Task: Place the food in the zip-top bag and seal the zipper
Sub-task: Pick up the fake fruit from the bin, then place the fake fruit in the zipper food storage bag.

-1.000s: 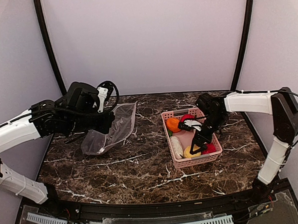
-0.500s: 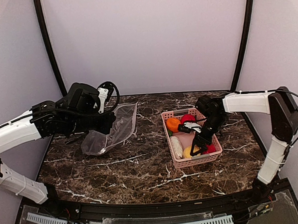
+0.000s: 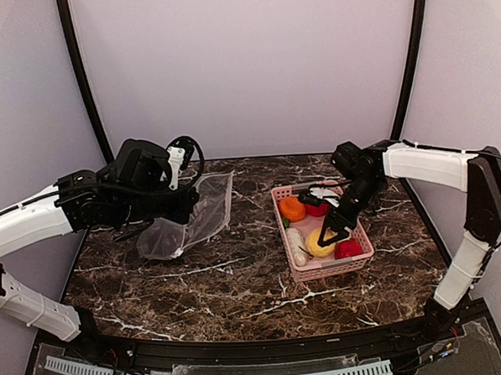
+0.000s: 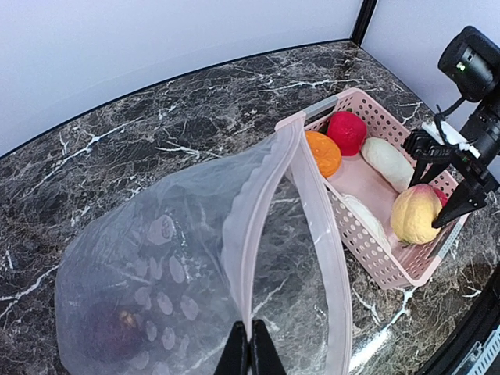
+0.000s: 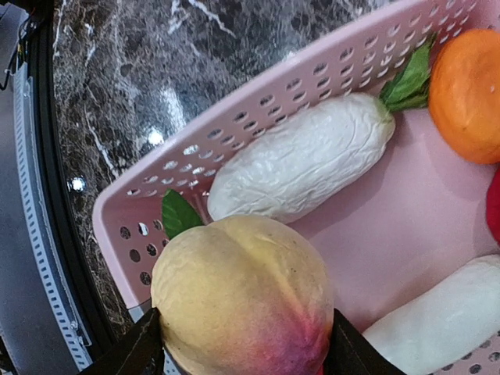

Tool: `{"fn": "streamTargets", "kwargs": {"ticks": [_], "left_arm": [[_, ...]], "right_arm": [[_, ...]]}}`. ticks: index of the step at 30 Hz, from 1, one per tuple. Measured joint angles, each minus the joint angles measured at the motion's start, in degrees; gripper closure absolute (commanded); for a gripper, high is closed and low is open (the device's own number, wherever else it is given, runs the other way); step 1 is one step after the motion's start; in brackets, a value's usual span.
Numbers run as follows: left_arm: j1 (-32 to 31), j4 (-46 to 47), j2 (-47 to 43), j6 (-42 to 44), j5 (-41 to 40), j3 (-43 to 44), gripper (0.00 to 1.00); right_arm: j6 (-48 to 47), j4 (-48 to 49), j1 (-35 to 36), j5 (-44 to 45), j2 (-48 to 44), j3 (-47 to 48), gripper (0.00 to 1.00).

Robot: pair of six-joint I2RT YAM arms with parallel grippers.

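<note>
Marble table (image 3: 239,280) from above: the left gripper (image 3: 183,212) pinches the zip-top bag (image 3: 203,208) at its mouth edge, left of the pink basket (image 3: 330,270). The right gripper (image 3: 324,236) clamps a yellow peach (image 3: 319,244) over the basket's near end.

Left wrist: jaws closed on the bag's rim, mouth gaping toward the basket. Nothing lies inside.

Right wrist: fingers (image 5: 129,351) press both sides of the peach, above a white radish (image 5: 305,160) and an orange ball (image 5: 469,94).
</note>
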Motion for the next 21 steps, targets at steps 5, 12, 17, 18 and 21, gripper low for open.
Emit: {"fn": "streamTargets", "kwargs": {"ticks": [5,12,17,18,21], "left_arm": [[0.0,2.51,2.19,-1.18,1.6,0.0,0.99],[0.0,6.49,7.23,-2.93,2.08,0.42,0.99],[0.0,9.49,9.42,-5.03,2.25,0.83,0.99],[0.0,10.16,9.88,-5.44,2.4,0.96,0.99],[0.0,11.56,11.13,-6.86,3.08,1.6,0.99]], "right_arm": [[0.02,-2.19,0.09,-2.62,-3.69,7.98,0.62],[0.09,-2.71,2.23,-6.82,-4.26,20.11,0.62],[1.51,-2.12,4.9,-12.31,-3.28,26.53,0.61],[2.19,-1.79,5.42,-13.62,-3.08,27.54,0.6],[4.24,-0.15,6.38,-17.46,-2.14,29.73,0.6]]}}
